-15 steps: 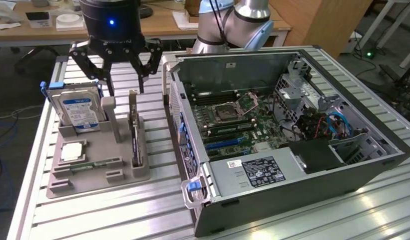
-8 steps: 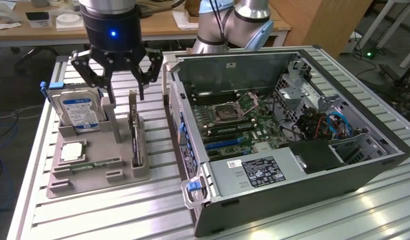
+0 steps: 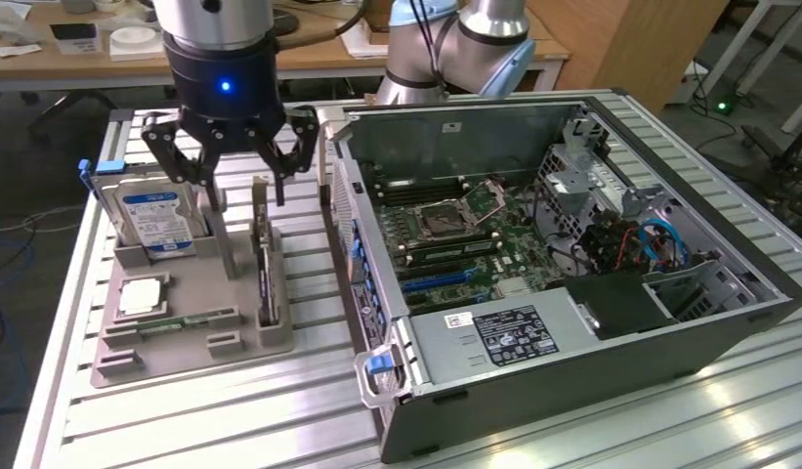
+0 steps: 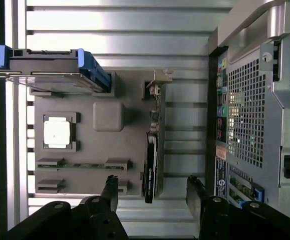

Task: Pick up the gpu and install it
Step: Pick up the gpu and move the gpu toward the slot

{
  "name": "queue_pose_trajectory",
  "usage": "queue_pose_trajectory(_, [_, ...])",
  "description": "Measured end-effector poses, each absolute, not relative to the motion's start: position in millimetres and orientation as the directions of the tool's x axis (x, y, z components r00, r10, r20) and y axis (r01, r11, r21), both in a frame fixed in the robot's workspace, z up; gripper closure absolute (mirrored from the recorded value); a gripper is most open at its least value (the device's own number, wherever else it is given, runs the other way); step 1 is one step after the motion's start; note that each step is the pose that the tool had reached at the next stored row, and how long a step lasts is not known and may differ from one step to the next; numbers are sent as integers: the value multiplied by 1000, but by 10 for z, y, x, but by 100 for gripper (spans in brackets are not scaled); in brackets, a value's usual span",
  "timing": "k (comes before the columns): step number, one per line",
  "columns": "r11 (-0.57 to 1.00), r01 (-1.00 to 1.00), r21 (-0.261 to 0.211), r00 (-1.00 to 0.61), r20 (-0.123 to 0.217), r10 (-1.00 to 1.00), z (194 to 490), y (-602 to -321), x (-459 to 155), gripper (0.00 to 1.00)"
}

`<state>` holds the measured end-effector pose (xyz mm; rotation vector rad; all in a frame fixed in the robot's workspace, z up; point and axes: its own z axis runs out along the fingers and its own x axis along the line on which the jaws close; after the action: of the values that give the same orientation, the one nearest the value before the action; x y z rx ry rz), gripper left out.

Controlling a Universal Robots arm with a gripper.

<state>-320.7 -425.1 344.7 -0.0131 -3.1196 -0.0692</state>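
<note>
Hovering with gripper [image 4: 152, 182] spread wide, gripping nothing. Directly below, between the jaws: gpu [image 4: 151, 160], on edge in the grey tray [image 4: 90, 145], long axis square to the closing line, bracket end farther off.

Arm [image 3: 485, 24]: silver-grey, pale blue joint caps. Gripper [image 3: 244, 193]: black housing, blue light at 12 o'clock, black linkage fingers [image 4: 111, 189].
</note>
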Motion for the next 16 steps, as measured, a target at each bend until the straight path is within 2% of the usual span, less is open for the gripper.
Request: queue_pose_trajectory(16, [999, 24, 44, -999, 24, 23, 3156, -4254, -3204, 34])
